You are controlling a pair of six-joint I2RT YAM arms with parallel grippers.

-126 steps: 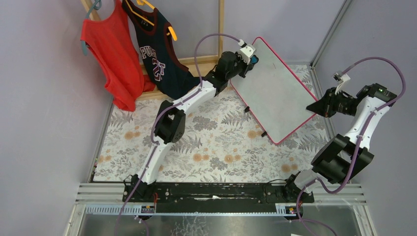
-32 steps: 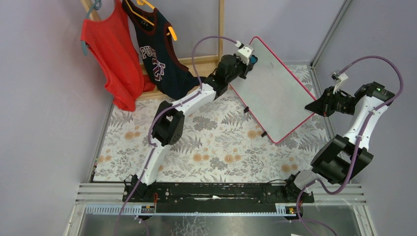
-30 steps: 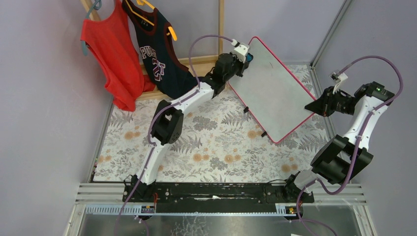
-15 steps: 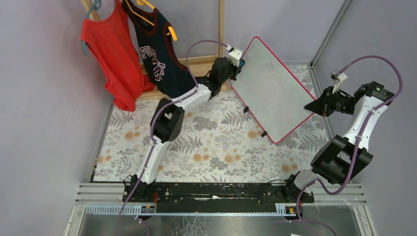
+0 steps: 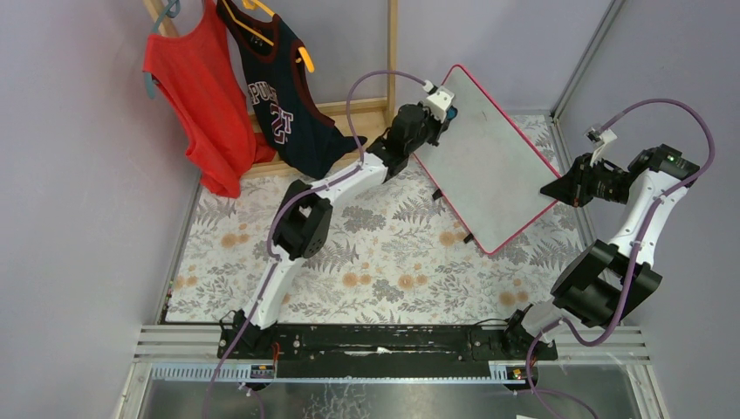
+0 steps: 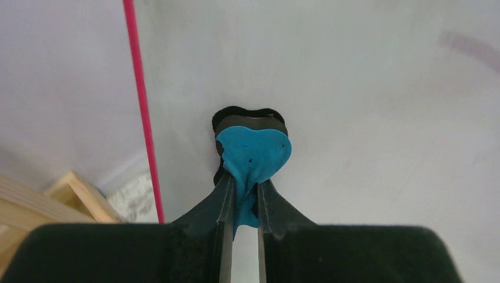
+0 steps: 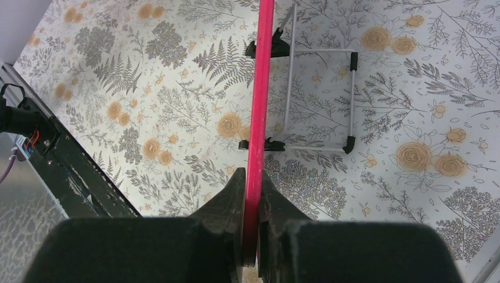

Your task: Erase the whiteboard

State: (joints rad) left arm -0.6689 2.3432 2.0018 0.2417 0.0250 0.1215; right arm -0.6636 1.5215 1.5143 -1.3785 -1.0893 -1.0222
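- Left arm (image 5: pixel 349 179): stretched far forward and to the right from its base, elbow bent partway along, forearm angled up to the wrist.
- Left gripper (image 6: pixel 243 187): jaws nearly together, pinching a blue eraser (image 6: pixel 253 150) by its near end.
- Right arm (image 5: pixel 647 208): folded, elbow out to the right, forearm turned back leftward.
- Right gripper (image 7: pixel 252 184): jaws clamped tight on the pink edge of the whiteboard (image 7: pixel 260 88).
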